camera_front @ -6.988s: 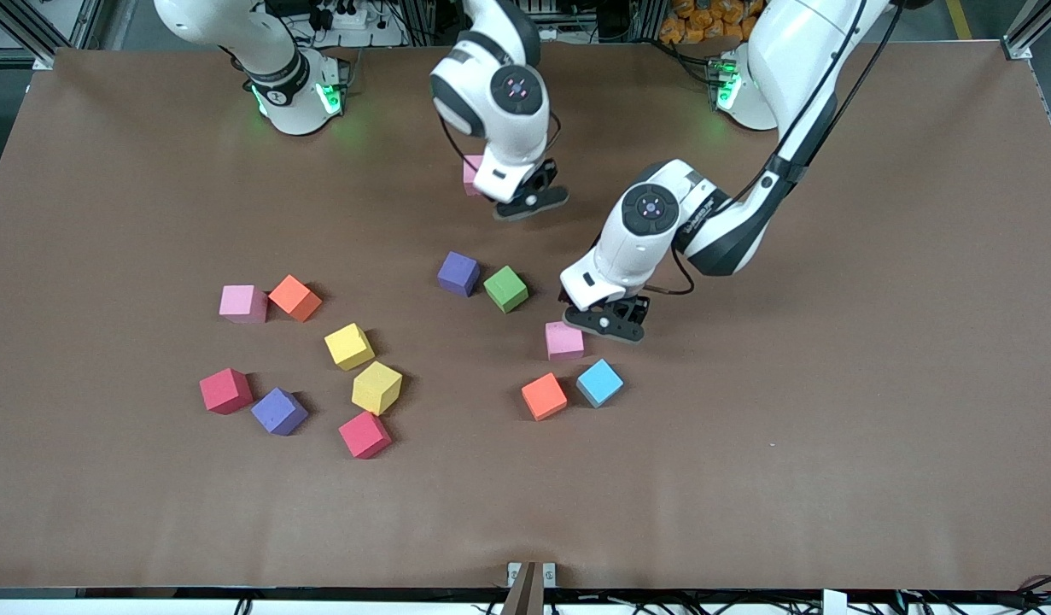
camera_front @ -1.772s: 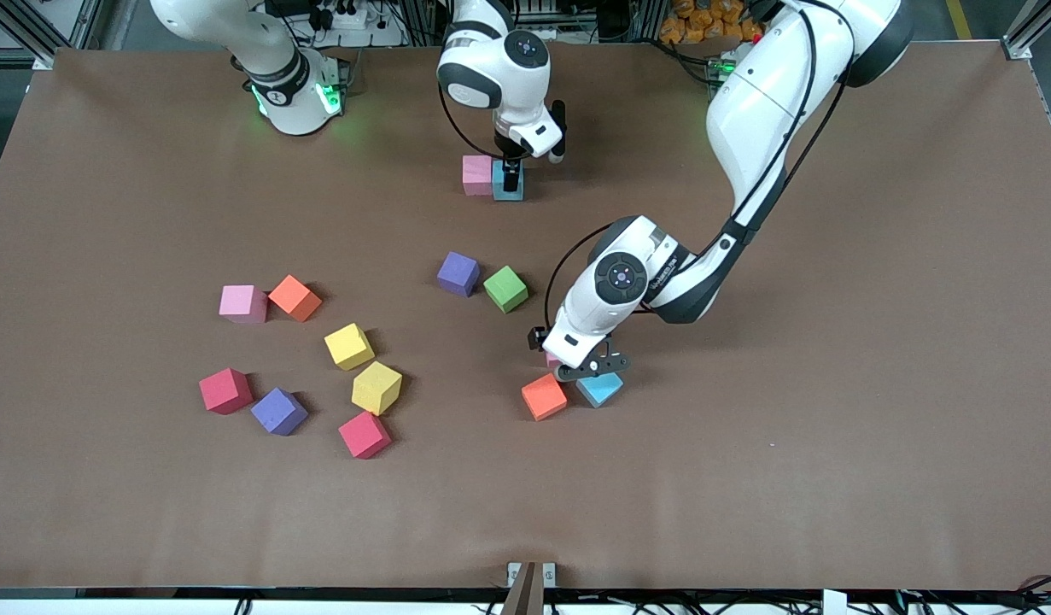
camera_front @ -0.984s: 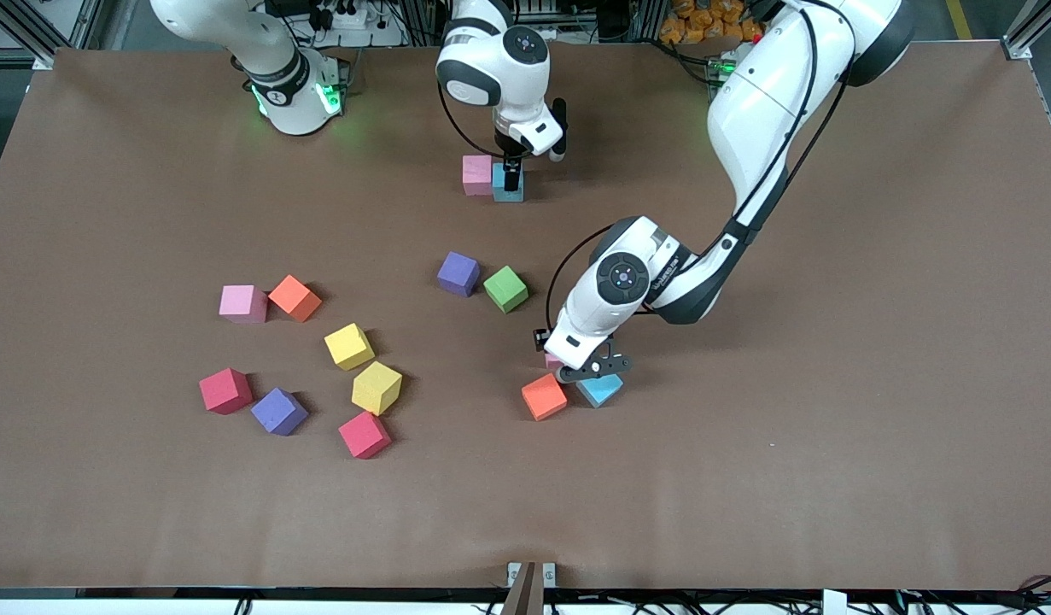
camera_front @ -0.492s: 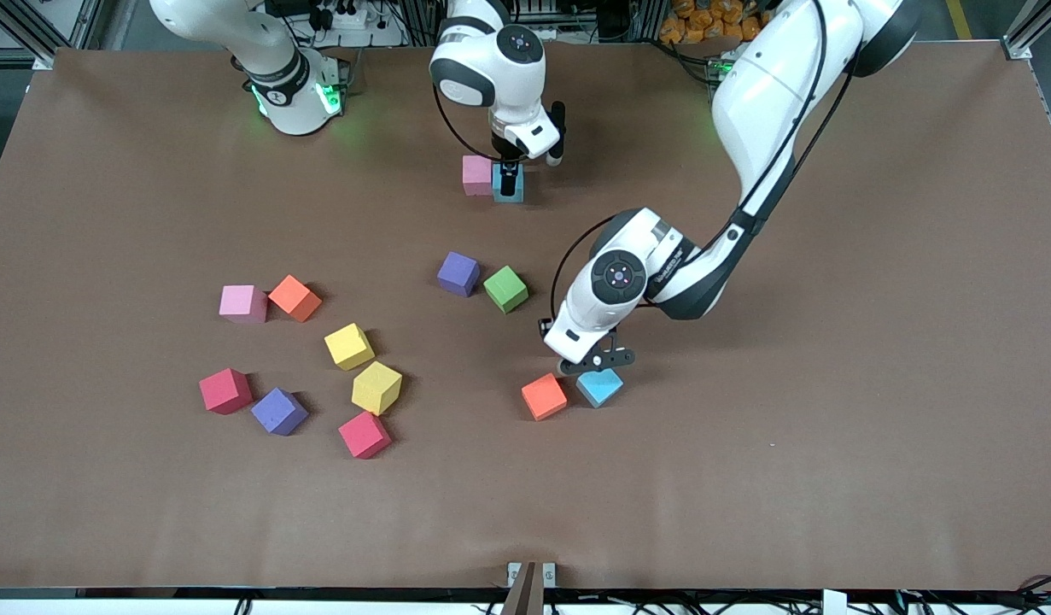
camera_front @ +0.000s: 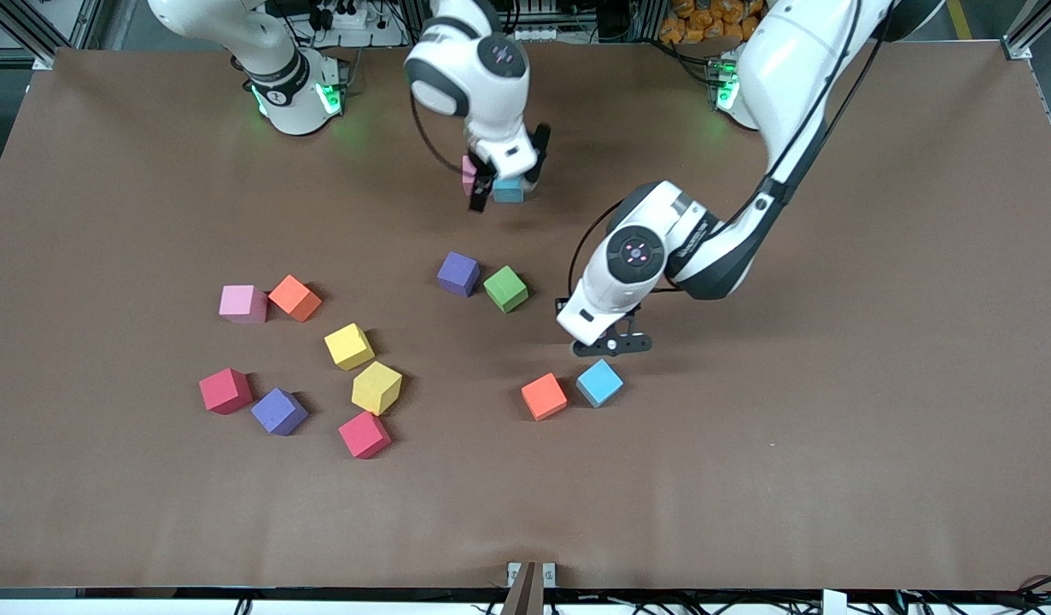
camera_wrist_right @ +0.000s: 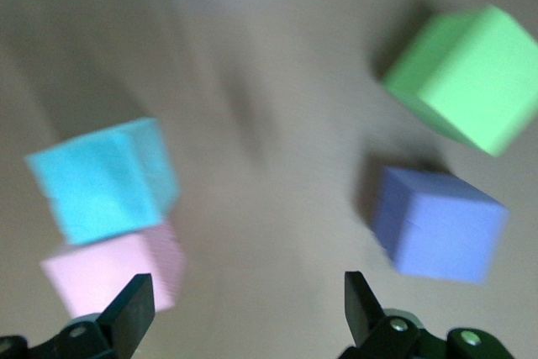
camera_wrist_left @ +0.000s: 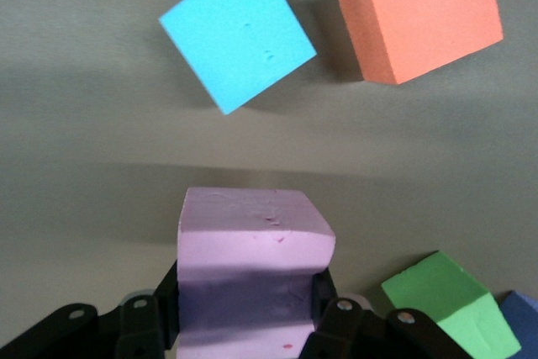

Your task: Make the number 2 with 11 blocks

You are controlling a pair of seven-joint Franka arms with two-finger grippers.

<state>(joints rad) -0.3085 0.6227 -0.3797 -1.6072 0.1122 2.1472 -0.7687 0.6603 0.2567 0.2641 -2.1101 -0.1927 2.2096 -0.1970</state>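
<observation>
My left gripper [camera_front: 612,345] hangs over the table just above an orange block [camera_front: 544,396] and a light blue block [camera_front: 599,382]. It is shut on a pink block [camera_wrist_left: 252,266], which the hand hides in the front view. Close to the robots' bases a pink block [camera_front: 468,171] and a light blue block [camera_front: 508,191] sit side by side. My right gripper [camera_front: 506,175] hovers open just over them, empty [camera_wrist_right: 244,308]. A purple block [camera_front: 458,273] and a green block [camera_front: 505,289] lie mid-table.
Toward the right arm's end lie loose cubes: pink [camera_front: 242,303], orange [camera_front: 294,297], two yellow [camera_front: 348,346] [camera_front: 376,387], purple [camera_front: 278,411] and two red [camera_front: 225,390] [camera_front: 364,435].
My left gripper has lifted the pink block off the table, away from the orange and light blue pair. My right gripper has risen off the light blue block and turned.
</observation>
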